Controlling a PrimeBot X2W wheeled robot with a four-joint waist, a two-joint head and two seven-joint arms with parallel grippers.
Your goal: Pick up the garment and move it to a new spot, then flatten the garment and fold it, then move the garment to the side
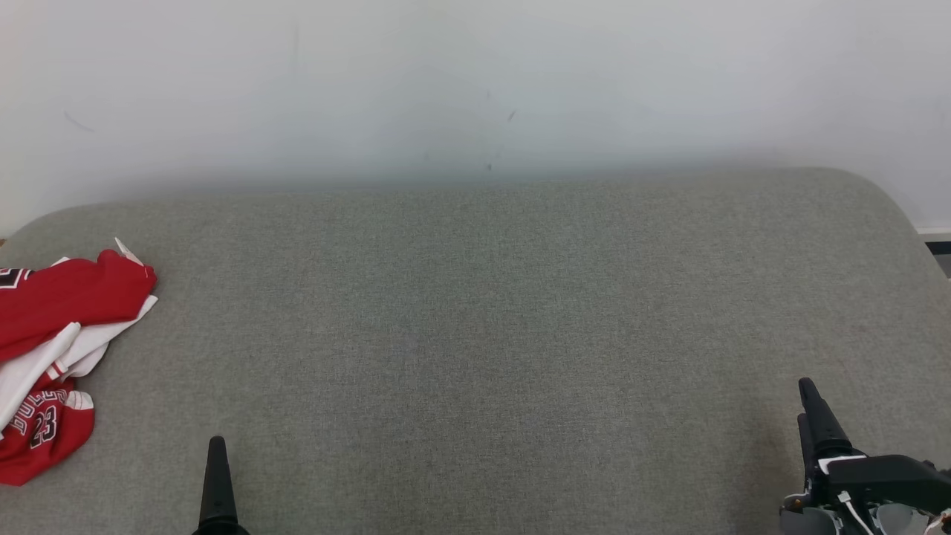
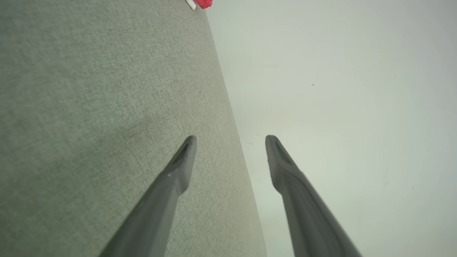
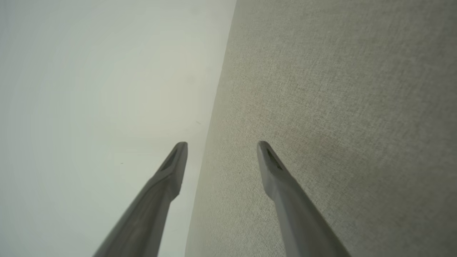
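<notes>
A red and white jersey (image 1: pixel 52 349) with the number 23 lies crumpled at the far left of the grey fabric surface (image 1: pixel 475 334); part of it runs off the head view's left edge. A red and white scrap of that garment (image 2: pixel 200 3) peeks in at the top of the left wrist view. My left gripper (image 2: pixel 230 141) is open with nothing between its fingers, and it hovers over the surface near the front, to the right of the jersey (image 1: pixel 217 446). My right gripper (image 3: pixel 222 146) is open too, empty, at the lower right (image 1: pixel 810 394).
A pale wall (image 1: pixel 475 82) rises behind the surface's far edge. The surface rounds off at its back corners, and a strip of floor (image 1: pixel 937 253) shows past the right one. Bare grey fabric lies between the two grippers.
</notes>
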